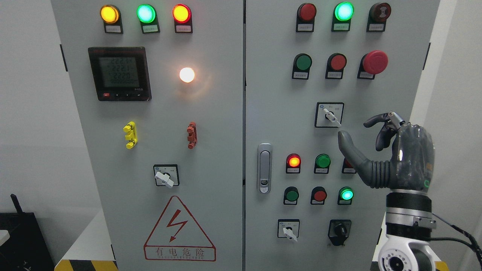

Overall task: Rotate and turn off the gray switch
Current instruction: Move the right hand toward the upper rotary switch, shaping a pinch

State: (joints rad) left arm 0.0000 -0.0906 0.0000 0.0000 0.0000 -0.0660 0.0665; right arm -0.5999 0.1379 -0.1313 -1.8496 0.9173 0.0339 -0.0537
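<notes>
Going left to right, three pale rotary selectors show on the cabinet (150, 226): one on the left door (165, 177), then, on the right door, one low (289, 230) and the gray switch (330, 115) mid-height, with a black one (340, 230) beside the low one. The right hand (391, 150) hovers just right of the gray switch, fingers (378, 120) released, grasping nothing. This looks like the approach; next it must pinch the lever and twist.

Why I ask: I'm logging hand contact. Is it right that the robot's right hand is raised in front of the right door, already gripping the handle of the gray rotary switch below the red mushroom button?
Not quite. The head view shows the right hand raised in front of the right door, but it is not gripping the gray rotary switch. Its thumb tip sits just below and right of the switch handle, apart from it, fingers curled on nothing.
</notes>
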